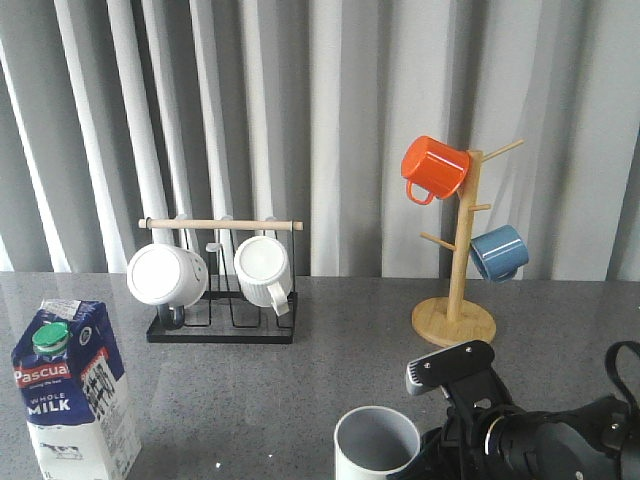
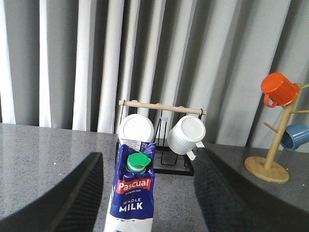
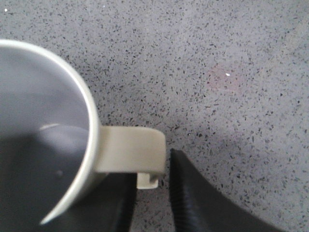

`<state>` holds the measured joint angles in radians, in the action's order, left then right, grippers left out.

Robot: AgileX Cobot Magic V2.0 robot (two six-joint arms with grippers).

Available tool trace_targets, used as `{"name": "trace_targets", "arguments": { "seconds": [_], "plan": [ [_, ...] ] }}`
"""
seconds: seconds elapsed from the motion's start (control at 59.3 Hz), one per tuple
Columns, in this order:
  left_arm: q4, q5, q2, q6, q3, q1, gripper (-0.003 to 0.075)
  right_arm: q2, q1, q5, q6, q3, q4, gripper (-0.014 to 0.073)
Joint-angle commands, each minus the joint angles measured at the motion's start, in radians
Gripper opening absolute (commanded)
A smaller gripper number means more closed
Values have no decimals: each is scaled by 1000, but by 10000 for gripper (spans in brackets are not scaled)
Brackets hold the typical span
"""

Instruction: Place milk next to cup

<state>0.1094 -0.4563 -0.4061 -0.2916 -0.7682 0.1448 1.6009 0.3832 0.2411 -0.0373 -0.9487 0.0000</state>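
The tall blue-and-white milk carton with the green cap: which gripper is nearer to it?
Left. The left gripper points its part-open fingers toward the milk carton from well back. The right gripper is across the table at the grey-white cup's handle.

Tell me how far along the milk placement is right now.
Early stage. The cup stands upright at the table's near edge, the right gripper around its cream handle. The milk carton stands far to the left, well apart from the cup. The left gripper's fingers are well back from the carton, open, not gripping. Still left: grasp the carton, carry it over and set it beside the cup.
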Motion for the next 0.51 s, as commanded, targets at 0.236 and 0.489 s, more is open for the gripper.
{"name": "trace_targets", "arguments": {
  "seconds": [0.236,0.489],
  "plan": [
    [1,75,-16,0,-26,6,415,-63,1,10,-3,-32,0,441],
    [1,75,-16,0,-26,6,415,-207,-6,76,-3,-32,-43,440]
  ]
}}
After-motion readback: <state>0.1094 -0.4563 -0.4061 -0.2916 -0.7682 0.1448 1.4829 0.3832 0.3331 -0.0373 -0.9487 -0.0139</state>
